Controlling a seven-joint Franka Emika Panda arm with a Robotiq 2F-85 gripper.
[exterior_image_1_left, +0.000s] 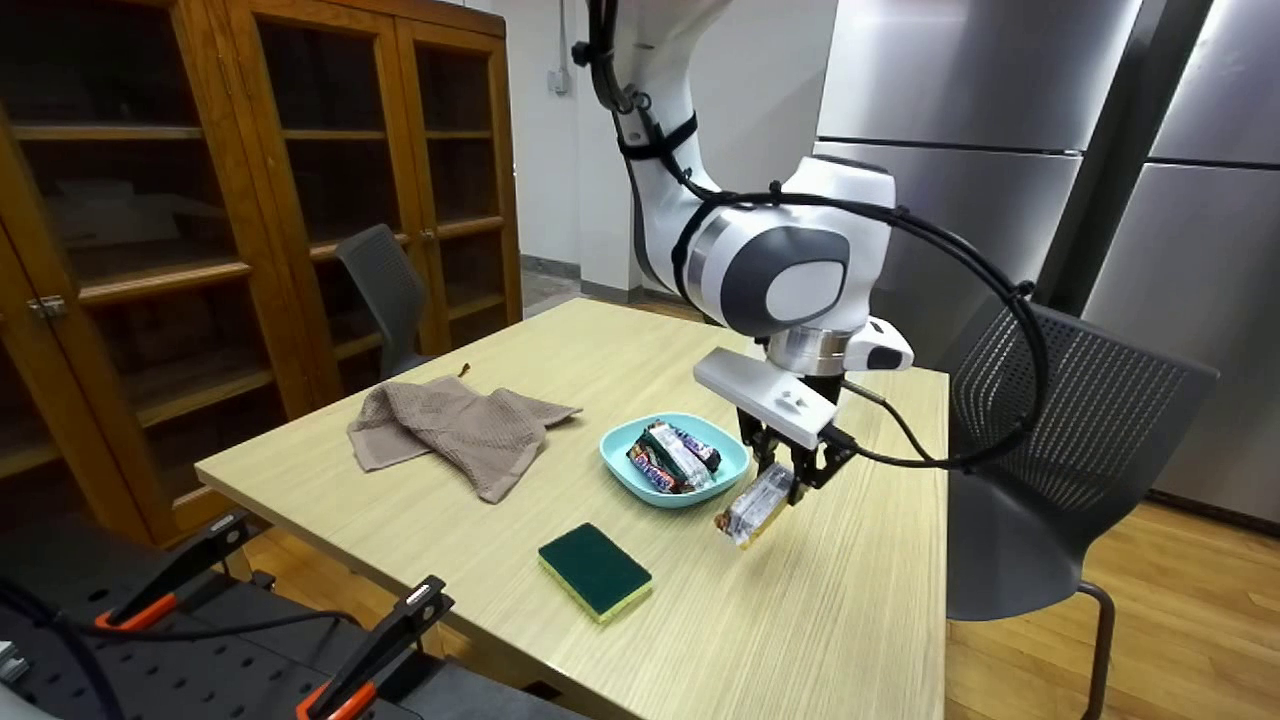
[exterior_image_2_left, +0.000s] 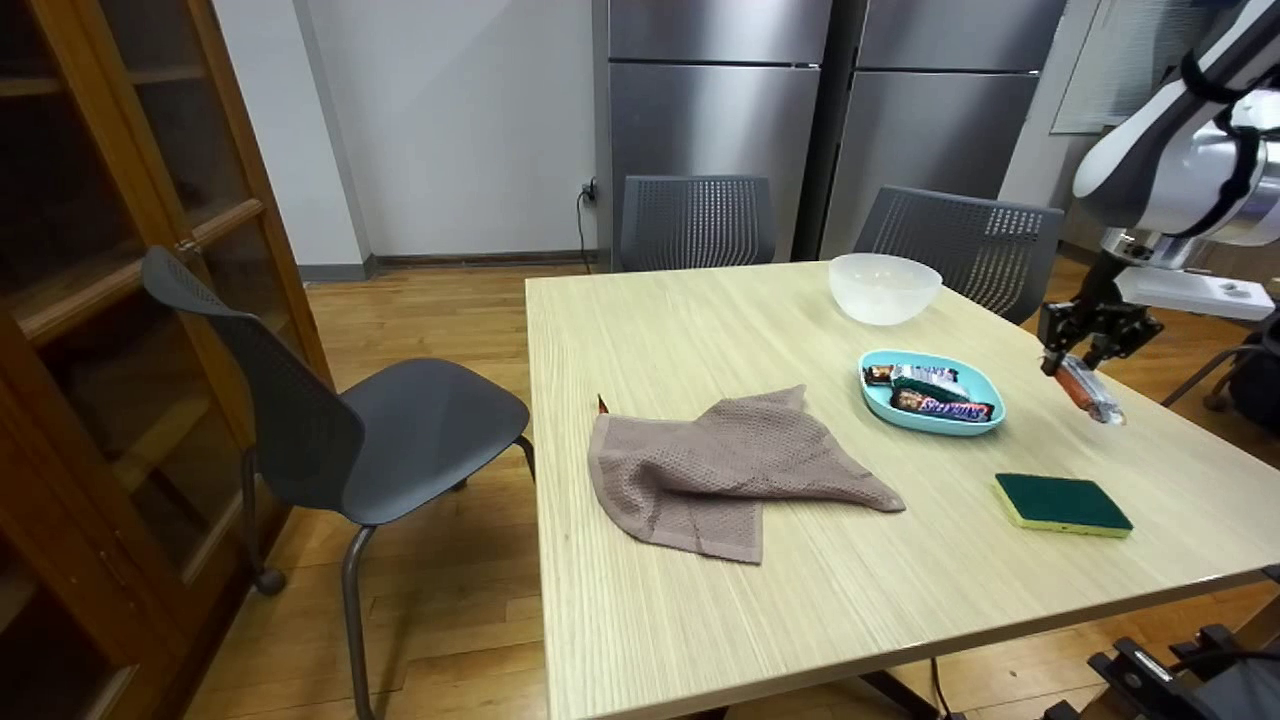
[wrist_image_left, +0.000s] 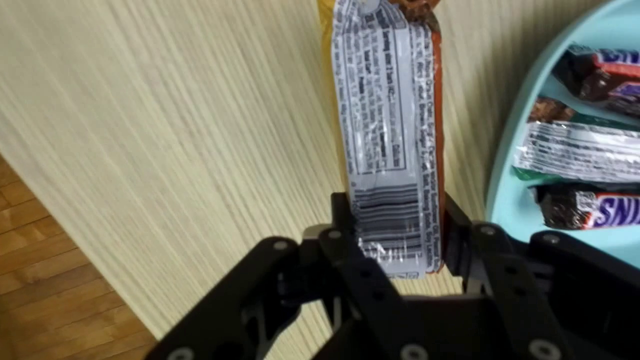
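Tbl edge & blue dish flank wrapped bar clamped in tool, w/ gap ea side.

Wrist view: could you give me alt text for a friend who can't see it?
A black robot gripper pinches a wrapped snack bar by its sides, its barcode visible, over a pale wood-grain table. At right, a light-blue bowl, cut off by the frame, holds three more wrapped bars. Wooden floor shows at lower left.
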